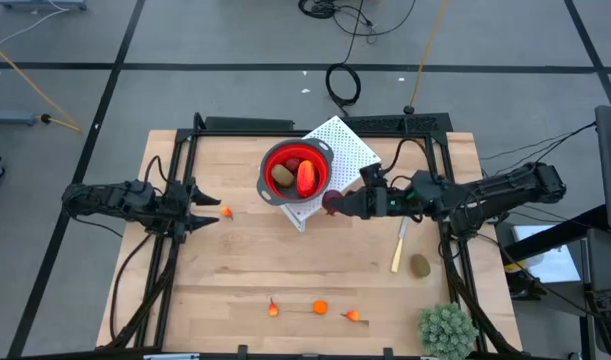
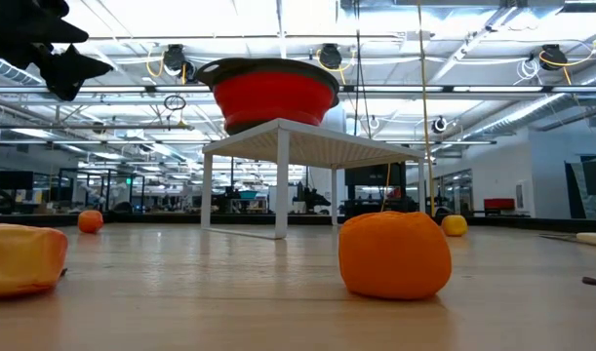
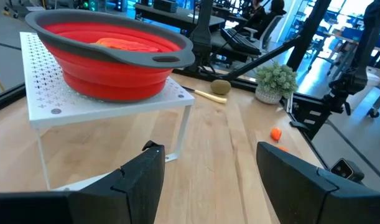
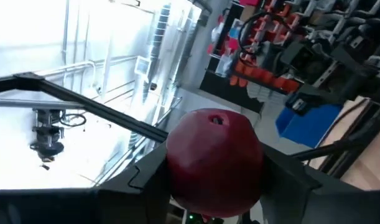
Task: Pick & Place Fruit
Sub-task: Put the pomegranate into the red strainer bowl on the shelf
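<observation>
Right gripper (image 1: 337, 203) pinches a dark red ball (image 4: 214, 160) between its fingers, just right of the red bowl (image 1: 270, 160) on its white stand (image 1: 347, 140), seemingly lifted to clear the rim. Left gripper (image 1: 207, 210) waits left with fingers spread, an orange piece (image 1: 226, 212) just beside it.

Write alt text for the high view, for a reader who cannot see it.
Seen from above, the right gripper holds a dark red toy ball beside a red collapsible bowl on a white perforated stand; the bowl already holds an olive-brown oval and a long red-orange piece. The left gripper waits open near a tiny orange fruit.
</observation>
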Controlling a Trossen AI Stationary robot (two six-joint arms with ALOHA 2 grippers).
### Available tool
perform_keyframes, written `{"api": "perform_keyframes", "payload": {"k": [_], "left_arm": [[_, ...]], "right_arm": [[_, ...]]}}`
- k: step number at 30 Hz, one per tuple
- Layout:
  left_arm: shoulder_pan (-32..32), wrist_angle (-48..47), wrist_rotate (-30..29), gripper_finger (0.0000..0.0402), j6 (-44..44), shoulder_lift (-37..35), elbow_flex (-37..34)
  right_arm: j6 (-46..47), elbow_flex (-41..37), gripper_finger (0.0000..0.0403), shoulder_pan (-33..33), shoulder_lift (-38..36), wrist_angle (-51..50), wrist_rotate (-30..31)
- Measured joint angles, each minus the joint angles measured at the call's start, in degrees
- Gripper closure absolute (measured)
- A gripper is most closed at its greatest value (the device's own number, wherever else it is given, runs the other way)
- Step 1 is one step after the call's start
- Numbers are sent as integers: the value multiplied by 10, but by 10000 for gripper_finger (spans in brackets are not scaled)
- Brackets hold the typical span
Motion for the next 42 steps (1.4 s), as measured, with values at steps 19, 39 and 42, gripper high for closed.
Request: {"api": "perform_keyframes", "payload": {"k": [19, 39, 42], "left_arm": [[0, 0, 0, 149, 46, 0, 0], [0, -5, 0, 149, 67, 0, 0], [0, -5, 0, 149, 78, 0, 0]], "right_arm": [[-273, 0, 223, -1, 0, -69, -44], [-651, 0, 221, -75, 0, -211, 126], [-652, 0, 221, -102, 0, -211, 125]]}}
